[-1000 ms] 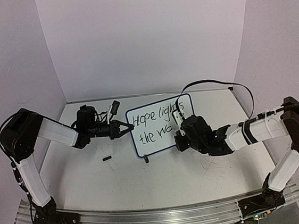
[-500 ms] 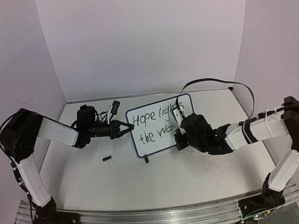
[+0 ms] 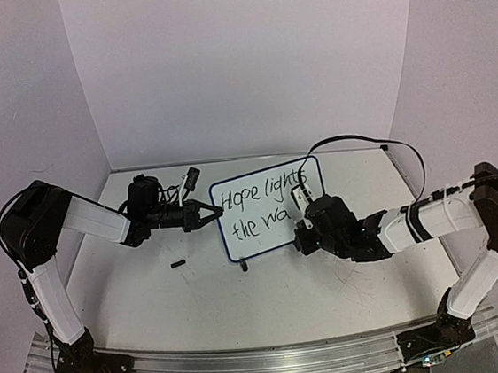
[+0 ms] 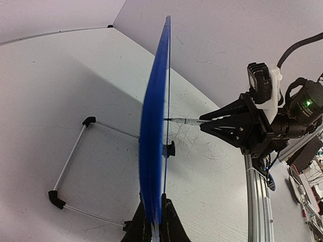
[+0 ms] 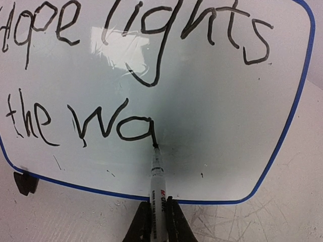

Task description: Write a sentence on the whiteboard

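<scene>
Gripping 1 marker: right claw; left claw clamps 1 whiteboard; possibly 1 cap.

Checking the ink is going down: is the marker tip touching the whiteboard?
Touching. The right wrist view shows the marker tip meeting the whiteboard at the a's tail.

In the right wrist view, the whiteboard is cut off at 9 o'clock, and the 1st letter is clipped. The lower barrel of the marker is visible between the right claw's fingers, and its label is too small to be read. From the left wrist, the board's written face is hidden, as it is seen edge-on. From above, a small black piece on the counter cannot be identified.
</scene>
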`<state>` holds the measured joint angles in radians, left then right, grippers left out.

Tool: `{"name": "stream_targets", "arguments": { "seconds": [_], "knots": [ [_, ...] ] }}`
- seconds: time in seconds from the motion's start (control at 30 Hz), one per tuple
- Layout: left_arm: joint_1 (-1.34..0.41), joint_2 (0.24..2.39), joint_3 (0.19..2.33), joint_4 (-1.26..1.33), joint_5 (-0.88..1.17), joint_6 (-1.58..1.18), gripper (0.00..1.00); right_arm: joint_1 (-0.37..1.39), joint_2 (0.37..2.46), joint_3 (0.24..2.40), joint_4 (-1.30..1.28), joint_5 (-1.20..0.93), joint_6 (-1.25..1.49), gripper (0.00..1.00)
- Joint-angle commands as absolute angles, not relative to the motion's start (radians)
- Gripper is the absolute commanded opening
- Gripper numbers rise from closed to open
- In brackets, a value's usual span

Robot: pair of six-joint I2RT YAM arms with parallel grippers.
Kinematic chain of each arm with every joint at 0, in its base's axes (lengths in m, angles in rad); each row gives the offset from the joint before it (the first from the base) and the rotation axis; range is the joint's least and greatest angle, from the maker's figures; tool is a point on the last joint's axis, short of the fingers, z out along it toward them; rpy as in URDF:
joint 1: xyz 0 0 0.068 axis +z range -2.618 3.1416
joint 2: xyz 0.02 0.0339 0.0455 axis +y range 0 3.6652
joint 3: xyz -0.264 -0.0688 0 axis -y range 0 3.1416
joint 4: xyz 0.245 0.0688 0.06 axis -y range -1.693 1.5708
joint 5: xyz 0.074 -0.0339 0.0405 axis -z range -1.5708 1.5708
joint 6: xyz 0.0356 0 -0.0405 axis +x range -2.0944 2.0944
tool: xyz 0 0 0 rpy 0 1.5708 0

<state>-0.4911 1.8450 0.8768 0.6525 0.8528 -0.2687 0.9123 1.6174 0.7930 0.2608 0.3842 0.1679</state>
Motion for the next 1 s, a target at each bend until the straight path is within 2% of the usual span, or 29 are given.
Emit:
{"name": "stream_targets", "arguments": {
  "seconds": [0.0, 0.17, 0.97],
  "knots": [
    [-0.504, 1.859, 0.879, 0.551, 0.809, -0.198, 0.0, 0.904, 1.562, 0.793, 0.25, 0.428, 0.185, 0.0],
    [-0.503, 1.856, 0.877, 0.552, 0.807, -0.198, 0.0, 0.905, 1.469, 0.78, 0.298, 0.364, 0.154, 0.0],
    [-0.505, 1.854, 0.877, 0.551, 0.809, -0.195, 0.0, 0.874, 1.594, 0.834, 0.321, 0.359, 0.134, 0.0]
  ]
}}
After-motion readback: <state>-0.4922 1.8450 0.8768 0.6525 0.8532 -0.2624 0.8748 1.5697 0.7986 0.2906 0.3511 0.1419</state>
